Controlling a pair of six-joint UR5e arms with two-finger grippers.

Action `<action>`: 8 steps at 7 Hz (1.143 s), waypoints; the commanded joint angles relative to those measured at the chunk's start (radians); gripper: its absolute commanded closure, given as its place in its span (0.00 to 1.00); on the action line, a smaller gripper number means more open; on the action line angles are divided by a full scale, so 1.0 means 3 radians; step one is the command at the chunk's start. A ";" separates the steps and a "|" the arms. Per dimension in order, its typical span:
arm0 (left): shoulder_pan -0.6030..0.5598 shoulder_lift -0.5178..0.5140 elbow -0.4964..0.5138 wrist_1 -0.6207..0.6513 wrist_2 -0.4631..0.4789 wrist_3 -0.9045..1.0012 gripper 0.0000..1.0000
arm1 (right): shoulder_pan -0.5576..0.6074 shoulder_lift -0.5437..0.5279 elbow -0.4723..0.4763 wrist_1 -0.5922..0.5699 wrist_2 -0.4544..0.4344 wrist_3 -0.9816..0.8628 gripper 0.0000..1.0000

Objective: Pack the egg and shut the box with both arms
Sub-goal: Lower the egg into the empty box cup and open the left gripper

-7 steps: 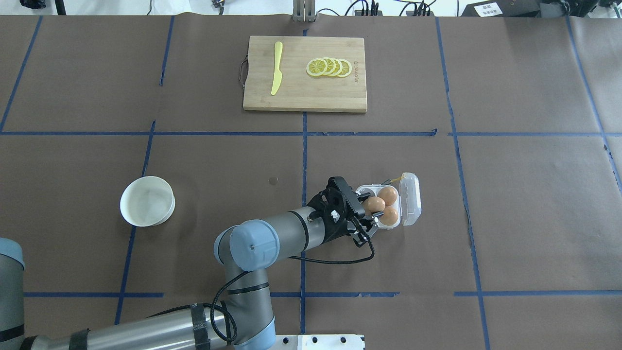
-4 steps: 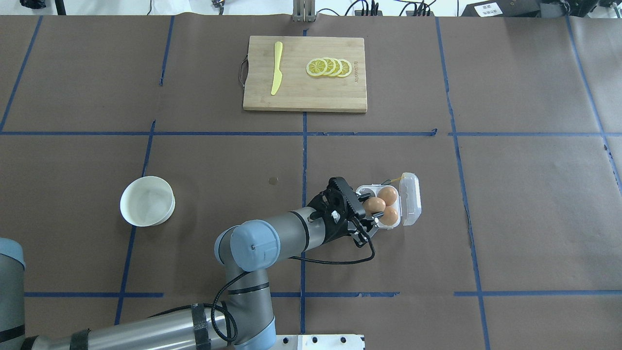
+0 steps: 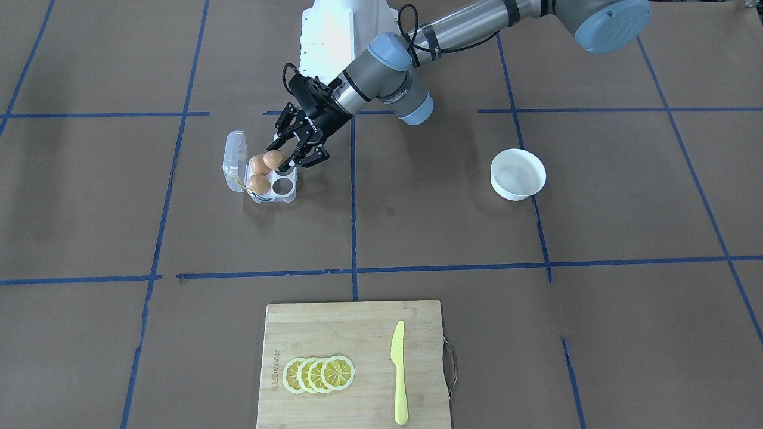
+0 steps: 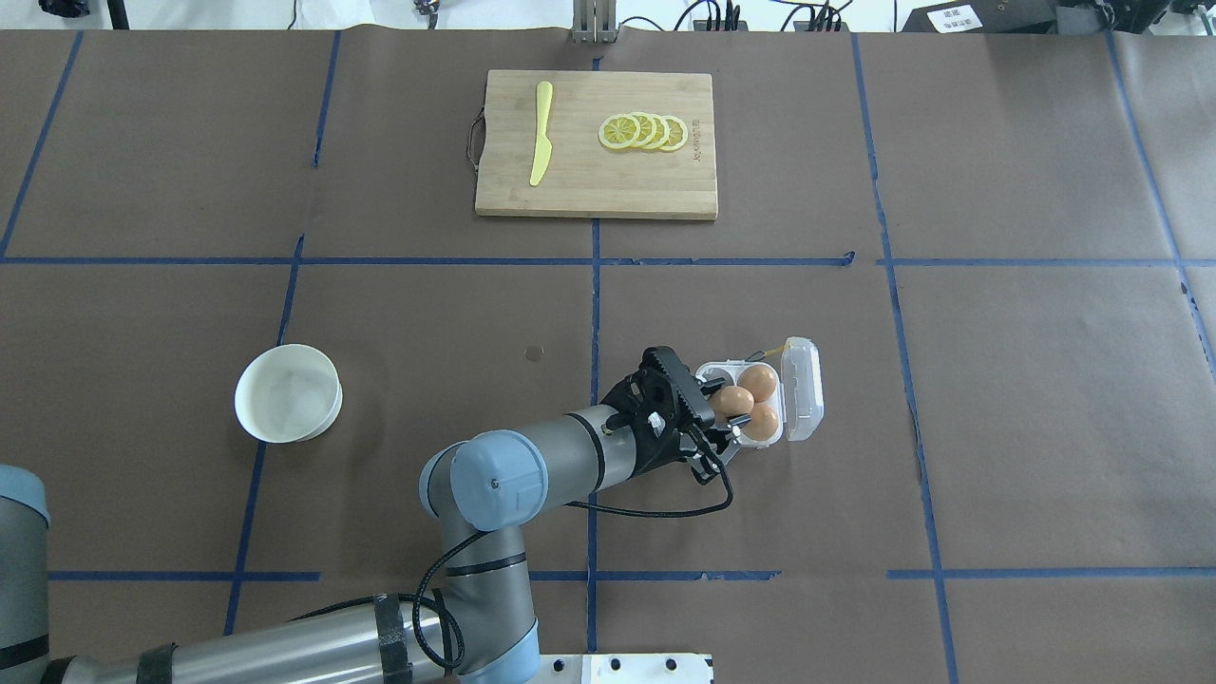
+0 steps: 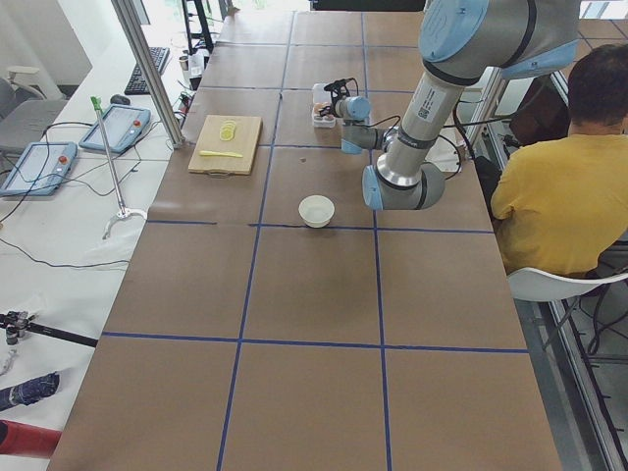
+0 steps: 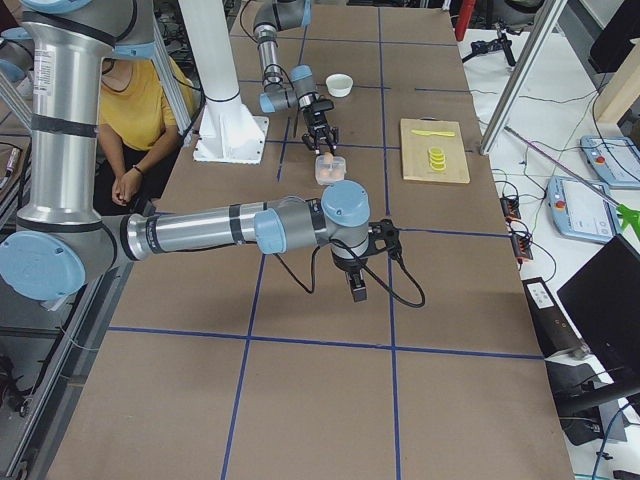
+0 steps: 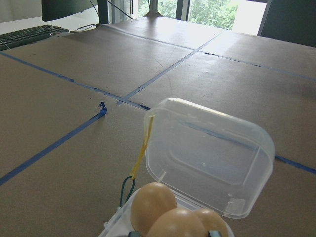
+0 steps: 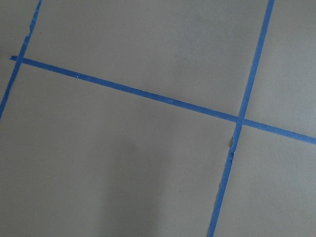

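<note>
My left gripper (image 4: 722, 410) reaches over the clear plastic box (image 4: 714, 370) and is shut on an orange-brown egg (image 4: 730, 399), which it holds just over the box's near-left cell. Two more brown eggs (image 4: 759, 382) sit in the cells by the hinge. The clear lid (image 4: 804, 389) stands open on the right side. In the front view the held egg (image 3: 275, 159) is between the fingers, above the box (image 3: 288, 192). The left wrist view shows the three eggs (image 7: 153, 204) and the lid (image 7: 207, 153). My right gripper (image 6: 357, 290) shows only in the exterior right view, well above bare table; it is open.
A white bowl (image 4: 288, 392) stands to the left of the box. A wooden cutting board (image 4: 597, 180) with a yellow knife (image 4: 541, 133) and lemon slices (image 4: 643, 131) lies at the far middle. A person in yellow (image 5: 559, 196) sits behind the robot.
</note>
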 commanded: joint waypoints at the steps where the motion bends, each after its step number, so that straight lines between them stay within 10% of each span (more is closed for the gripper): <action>1: 0.0000 0.0000 0.0000 0.0000 0.0000 0.0000 0.35 | 0.0005 0.0000 0.0000 0.0000 0.0000 0.0000 0.00; 2: 0.0000 0.0000 -0.0005 0.0000 0.0000 0.0000 0.34 | 0.0000 0.0005 0.0000 0.0000 0.0005 0.0000 0.00; 4: 0.0000 0.0000 -0.0025 -0.0010 0.0000 0.0000 0.00 | 0.0000 0.0005 0.0000 0.0000 0.0000 0.0000 0.00; 6: -0.0086 0.0010 -0.0173 0.0066 -0.0036 -0.0046 0.00 | 0.0000 0.0005 0.0000 0.0000 0.0005 0.0005 0.00; 8: -0.0321 0.0076 -0.0743 0.1129 -0.0386 -0.0061 0.00 | 0.0000 0.0005 0.0000 -0.0005 0.0005 0.0005 0.00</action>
